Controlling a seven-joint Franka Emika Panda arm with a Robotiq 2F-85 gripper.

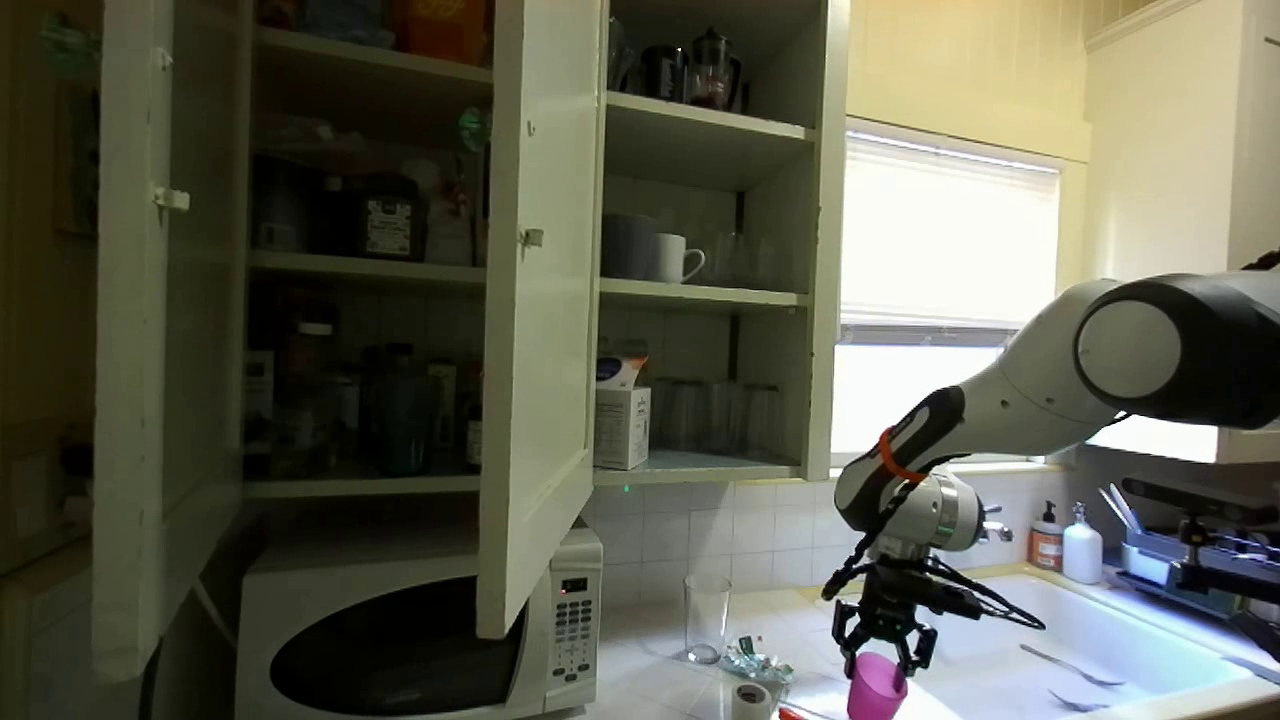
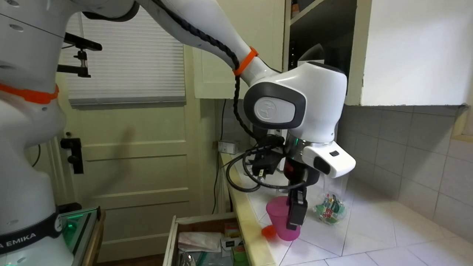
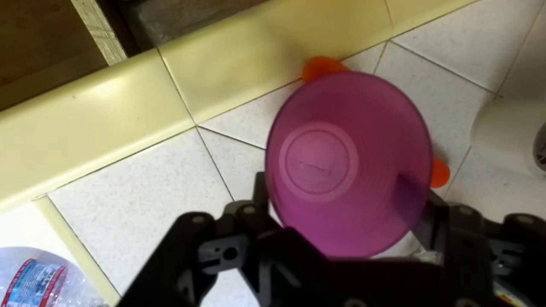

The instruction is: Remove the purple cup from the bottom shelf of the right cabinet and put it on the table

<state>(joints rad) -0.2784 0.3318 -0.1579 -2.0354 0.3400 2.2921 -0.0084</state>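
Note:
The purple cup (image 1: 876,688) is a magenta tumbler between the fingers of my gripper (image 1: 878,668). It also shows in an exterior view (image 2: 281,218), tilted, its base low over the table (image 2: 369,221). I cannot tell if the base touches the tiles. In the wrist view I look into the cup (image 3: 341,170), with a finger of the gripper (image 3: 346,200) against each side. The gripper is shut on the cup. The right cabinet (image 1: 829,300) is behind, and its bottom shelf (image 1: 710,468) holds several clear glasses and a white box.
An orange object (image 2: 268,231) lies beside the cup near the counter's yellow edge. A tall glass (image 1: 707,625), a bag of wrapped items (image 2: 330,210) and a white roll (image 1: 752,702) stand close by. The sink (image 1: 1180,640), microwave (image 1: 575,640), open cabinet door (image 1: 540,350) and open drawer (image 2: 170,240) surround this area.

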